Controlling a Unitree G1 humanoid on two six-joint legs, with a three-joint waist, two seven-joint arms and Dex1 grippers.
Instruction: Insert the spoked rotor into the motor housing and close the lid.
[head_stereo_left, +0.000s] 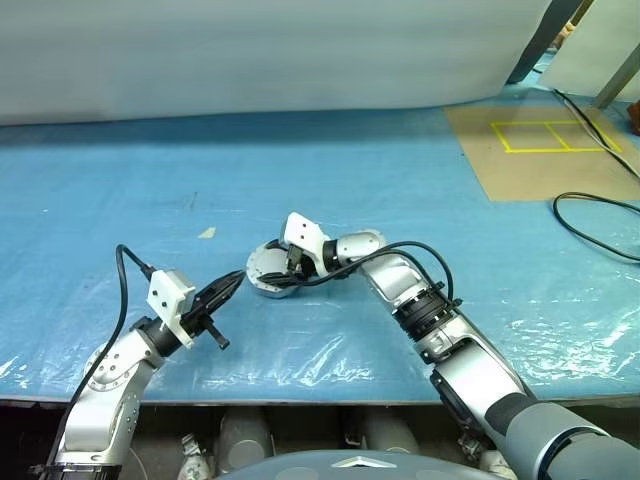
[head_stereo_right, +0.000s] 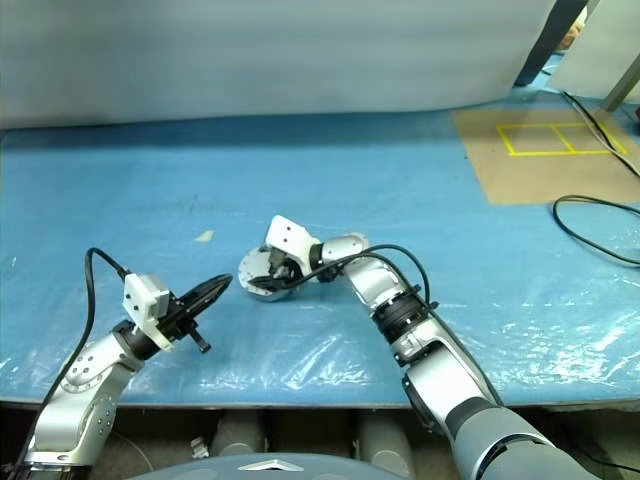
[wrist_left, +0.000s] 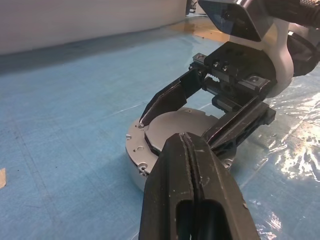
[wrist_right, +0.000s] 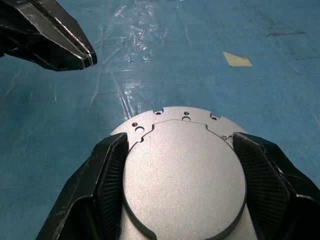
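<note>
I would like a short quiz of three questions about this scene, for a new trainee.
1. True or false: the left pincer is shut and holds nothing.
2. The right pincer's fingers stand on either side of: A) the lid B) the cable C) the paper scrap
3. Does the lid lie flat over the housing, or stand up?

Key: 1 true; 2 A; 3 flat over it.
</note>
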